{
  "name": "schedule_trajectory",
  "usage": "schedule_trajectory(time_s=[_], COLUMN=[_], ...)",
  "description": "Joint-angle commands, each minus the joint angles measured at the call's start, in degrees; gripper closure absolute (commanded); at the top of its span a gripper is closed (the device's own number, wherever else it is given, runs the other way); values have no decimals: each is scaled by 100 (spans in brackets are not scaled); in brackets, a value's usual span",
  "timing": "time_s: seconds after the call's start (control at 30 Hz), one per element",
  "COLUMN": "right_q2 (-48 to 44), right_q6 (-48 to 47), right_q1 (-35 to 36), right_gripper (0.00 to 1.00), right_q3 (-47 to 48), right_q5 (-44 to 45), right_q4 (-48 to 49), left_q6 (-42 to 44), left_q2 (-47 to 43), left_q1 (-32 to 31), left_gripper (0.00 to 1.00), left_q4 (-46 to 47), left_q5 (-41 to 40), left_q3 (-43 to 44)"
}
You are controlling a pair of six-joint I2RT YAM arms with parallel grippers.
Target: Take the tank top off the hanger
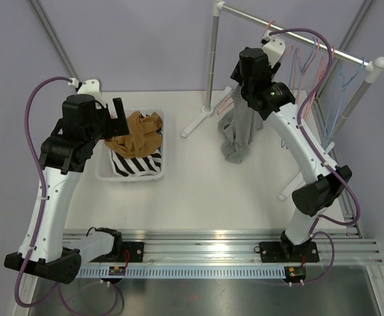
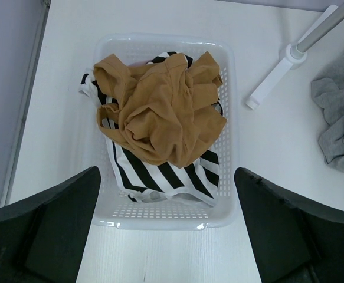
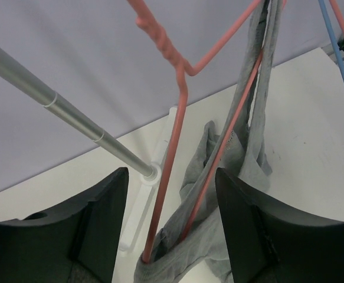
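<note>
From where I stood, the grey tank top (image 1: 236,135) hung limp and rumpled on a coral wire hanger (image 3: 180,100), its soft jersey bunched into long vertical folds, with the lower end slumped onto the white table (image 1: 198,191) at the foot of the clothes rack. The hanger's neck was twisted wire, its thin arm running down through the fabric. The right gripper (image 3: 172,194) was raised to the garment. Its two broad, matte black fingers (image 3: 248,230) stood apart, with the coral wire and a fold of grey cloth between them, and I could not make out whether either pad touched the fabric. Beside it ran the rack's smooth metal rail (image 3: 71,115), a slim jointed tube, and thin blue wire hangers (image 1: 343,85) dangled farther along it. Over on the other side, the left gripper (image 2: 166,174) hovered with its jaws spread wide and nothing in them, above a white plastic basket (image 2: 228,82) with rounded corners and perforated walls. Inside lay a crumpled ochre top (image 2: 160,112), soft and creased, heaped on a black-and-white striped garment (image 2: 177,174).
</note>
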Motion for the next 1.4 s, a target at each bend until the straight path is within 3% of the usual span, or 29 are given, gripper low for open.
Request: schedule_trajectory(time_s=[0.0,0.13,0.2,0.37,0.83,1.0,1.13,1.27,1.37], right_q2=[-176,-360,-404,-510,-1028,-1397,-1634,-2223,-2671], right_q6=[53,35,18,18,185,132,79,-9,-79], right_q1=[-30,-30,-39,-39,-30,-21,-30,-21,-21], right_gripper=[33,56,72,95,100,100,100,100,100], right_q3=[-172,-385,-376,-262,274,1,98,-664,-1261], right_q5=[477,503,468,319,-849,-1998,-2862,-3775,-5064], right_q4=[509,721,747,783,563,765,134,-95,-123], left_q6=[155,172,181,164,181,181,129,85,58], left_q2=[-42,2,20,81,134,117,20,-270,-577], left_q1=[-26,-26,-26,-43,-210,-385,-719,-1010,-1229], left_gripper=[1,1,1,1,1,1,1,1,1], left_q4=[351,351,359,359,412,517,640,1123,1597], left_q5=[-220,-212,-150,-98,-81,69,52,613,799], left_q3=[-83,-101,-101,-119,-154,-206,-233,-452,-759])
